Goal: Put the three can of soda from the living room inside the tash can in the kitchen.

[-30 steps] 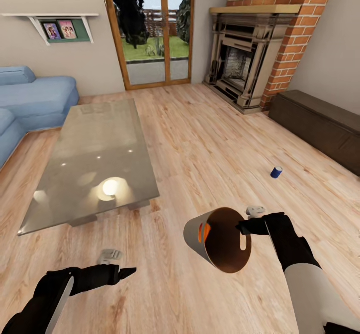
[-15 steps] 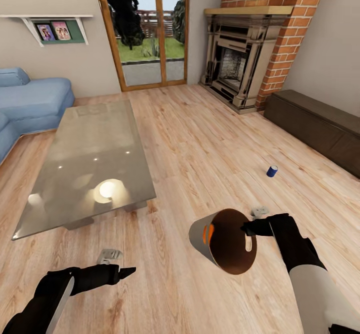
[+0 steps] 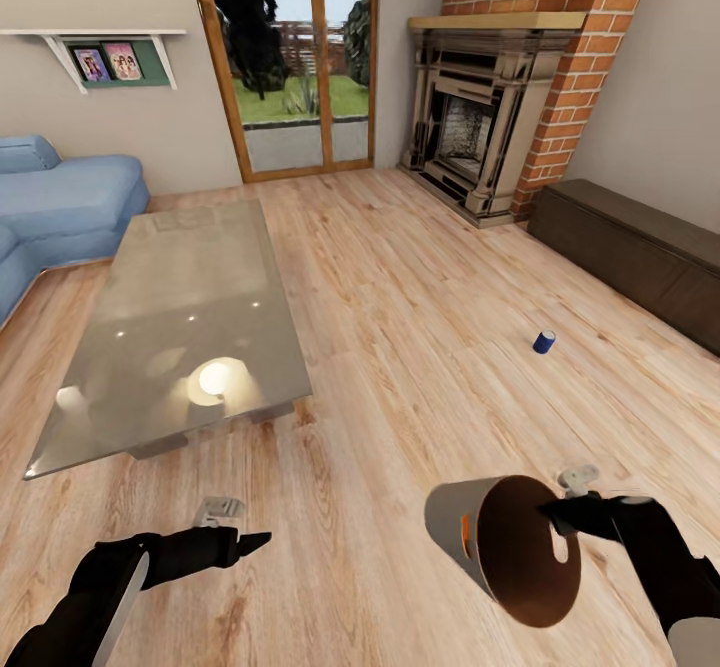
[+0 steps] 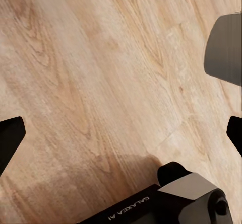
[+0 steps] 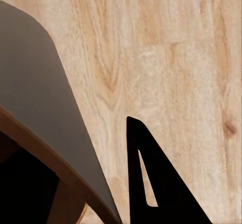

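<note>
The pale grey trash can (image 3: 446, 521) hangs tipped on its side over the wooden floor, its orange-brown inside facing me. My right gripper (image 3: 553, 514) is shut on its rim beside a handle hole. In the right wrist view the bin's grey wall (image 5: 45, 113) lies next to one dark finger (image 5: 151, 183). A bright orange patch (image 3: 465, 535), seemingly the orange can, shows through the other handle hole. The dark blue can of soda (image 3: 544, 341) stands on the floor beyond the bin, towards the bench. My left gripper (image 3: 252, 544) hovers low over bare floor, open and holding nothing, its fingertips (image 4: 11, 138) spread wide.
A glossy grey low table (image 3: 170, 327) stands ahead on the left, with the blue sofa (image 3: 60, 197) behind it. The brick fireplace (image 3: 480, 127) and glass doors (image 3: 300, 57) are at the far wall. A long dark bench (image 3: 640, 247) runs along the right wall.
My right arm has carried the bin down and to the right, closer to my body. Earlier the whole view shifted slightly. The left arm and the blue can have stayed put.
</note>
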Controlling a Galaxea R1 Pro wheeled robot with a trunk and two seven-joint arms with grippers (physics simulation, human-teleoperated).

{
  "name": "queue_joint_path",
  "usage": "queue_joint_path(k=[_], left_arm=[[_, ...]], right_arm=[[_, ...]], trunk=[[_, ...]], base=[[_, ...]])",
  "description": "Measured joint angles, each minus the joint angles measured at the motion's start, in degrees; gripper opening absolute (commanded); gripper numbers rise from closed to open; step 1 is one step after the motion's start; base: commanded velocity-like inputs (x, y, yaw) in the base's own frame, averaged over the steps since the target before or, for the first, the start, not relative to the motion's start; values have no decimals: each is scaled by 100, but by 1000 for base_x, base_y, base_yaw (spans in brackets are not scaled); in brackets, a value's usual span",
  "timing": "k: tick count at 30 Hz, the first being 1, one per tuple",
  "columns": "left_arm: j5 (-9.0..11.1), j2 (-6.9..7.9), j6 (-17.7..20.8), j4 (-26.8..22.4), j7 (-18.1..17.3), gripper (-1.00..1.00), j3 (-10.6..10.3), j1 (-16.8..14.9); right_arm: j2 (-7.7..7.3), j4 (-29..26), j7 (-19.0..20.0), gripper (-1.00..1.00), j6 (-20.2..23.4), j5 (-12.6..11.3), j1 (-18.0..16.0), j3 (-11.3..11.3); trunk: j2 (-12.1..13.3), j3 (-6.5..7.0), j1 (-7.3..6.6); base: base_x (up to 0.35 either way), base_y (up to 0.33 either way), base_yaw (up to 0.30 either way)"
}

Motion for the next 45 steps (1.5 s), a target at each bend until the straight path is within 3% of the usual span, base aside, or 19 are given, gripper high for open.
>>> queue_joint_path(k=[5,8,12,18,23,24,28,32,38,45], left_arm=[[8,3,-112,-9,395,100,0,2],[14,1,-135,-9,504,100,-1,2],[13,4,-308,-6,549,100,-1,3],[14,20,-888,114,573,100,26,19],[18,13,-1528,823,605,100,21,15],[19,11,-1638,974,641,100,19,15],[23,9,-1775,1173,734,100,11,14],[19,8,-1828,1248,771,100,3,13],[13,7,-1849,1277,780,100,-1,13],[8,5,-1854,1283,782,100,-1,13]], right_arm=[[-213,4,637,-100,-624,86,120,-901],[-309,8,760,-100,-828,39,137,-1084],[-326,13,825,-100,-916,26,155,-1313],[-314,77,839,-100,-1373,1,293,-1430],[-328,105,840,-100,-1556,-9,417,-1505],[-330,110,844,-100,-1579,-5,435,-1615],[-327,116,853,-100,-1619,4,458,-1951],[-322,118,859,-100,-1632,1,469,-2083],[-311,124,861,-100,-1652,-2,473,-2133],[-296,174,862,-100,-2068,-11,475,-2146]], trunk=[[0,0,0],[0,0,0],[0,0,0],[0,7,0],[0,30,0],[0,35,0],[0,57,0],[0,80,0],[0,115,0],[0,155,0]], base=[[0,0,0],[0,0,0],[0,0,0],[0,0,-59],[0,0,-177],[0,0,-201],[19,0,-209],[80,-5,-215],[211,-45,-217],[299,-15,-217]])
